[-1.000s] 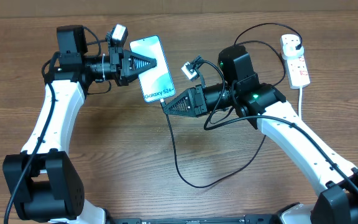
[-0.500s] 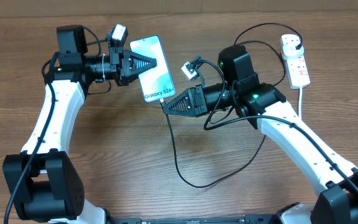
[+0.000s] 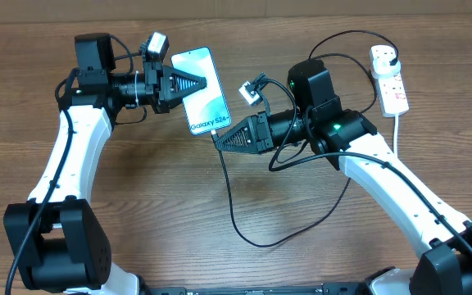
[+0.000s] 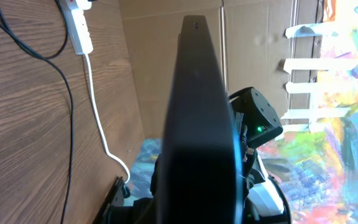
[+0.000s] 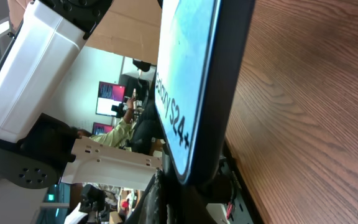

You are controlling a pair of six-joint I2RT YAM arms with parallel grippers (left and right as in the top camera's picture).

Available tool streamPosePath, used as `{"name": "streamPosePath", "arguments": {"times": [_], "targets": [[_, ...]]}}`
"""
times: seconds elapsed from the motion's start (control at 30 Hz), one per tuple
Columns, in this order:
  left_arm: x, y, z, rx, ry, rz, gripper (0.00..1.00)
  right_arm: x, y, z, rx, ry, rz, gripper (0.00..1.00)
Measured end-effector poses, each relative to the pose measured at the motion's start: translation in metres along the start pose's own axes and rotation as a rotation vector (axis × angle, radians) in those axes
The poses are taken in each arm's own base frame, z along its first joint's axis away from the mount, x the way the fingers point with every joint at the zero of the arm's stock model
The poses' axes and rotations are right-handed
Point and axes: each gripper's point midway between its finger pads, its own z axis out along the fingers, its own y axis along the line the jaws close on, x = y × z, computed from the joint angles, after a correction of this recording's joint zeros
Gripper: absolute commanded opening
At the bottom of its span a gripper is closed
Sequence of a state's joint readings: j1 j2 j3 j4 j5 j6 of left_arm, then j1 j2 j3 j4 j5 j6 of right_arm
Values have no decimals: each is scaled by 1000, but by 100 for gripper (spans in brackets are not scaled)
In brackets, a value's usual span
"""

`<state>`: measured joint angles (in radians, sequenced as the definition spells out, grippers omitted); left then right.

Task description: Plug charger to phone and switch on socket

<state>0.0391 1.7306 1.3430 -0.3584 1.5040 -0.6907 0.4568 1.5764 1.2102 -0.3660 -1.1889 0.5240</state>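
Note:
The phone (image 3: 204, 92) is held above the table, its teal screen with "Galaxy S24" facing up. My left gripper (image 3: 195, 82) is shut on the phone's left long edge. My right gripper (image 3: 222, 136) is shut on the connector end of the charger (image 3: 229, 192) right at the phone's lower end; the joint itself shows just past the fingertips. The black cable loops over the table to a plug in the white socket (image 3: 391, 79) at the far right. The phone's dark edge (image 4: 197, 124) stands in the middle of the left wrist view, and its lit screen (image 5: 188, 81) shows in the right wrist view.
The socket's thick white lead (image 3: 397, 131) runs toward the front beside my right arm. In the left wrist view the socket (image 4: 79, 28), its white lead (image 4: 98, 106) and the black cable (image 4: 64, 93) lie on the wooden table (image 3: 138, 205). A cardboard wall stands behind.

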Motion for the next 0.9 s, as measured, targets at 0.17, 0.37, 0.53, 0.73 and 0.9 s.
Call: {"name": "streamPosePath", "arguments": {"times": [0.17,0.37,0.53,0.73,0.9], "targets": [[0,0,0,0,0,-11,4,0,0,0,0,0,0,4],[0,0,0,0,0,-13,4,0,0,0,1,0,1,4],[0,0,0,0,0,-14,4,0,0,0,1,-1,1,4],[0,0,0,0,0,-14,4,-1,1,0,-4,-3,6,4],[0,0,0,0,0,-13,4,-1,1,0,-4,-2,12,4]]}}
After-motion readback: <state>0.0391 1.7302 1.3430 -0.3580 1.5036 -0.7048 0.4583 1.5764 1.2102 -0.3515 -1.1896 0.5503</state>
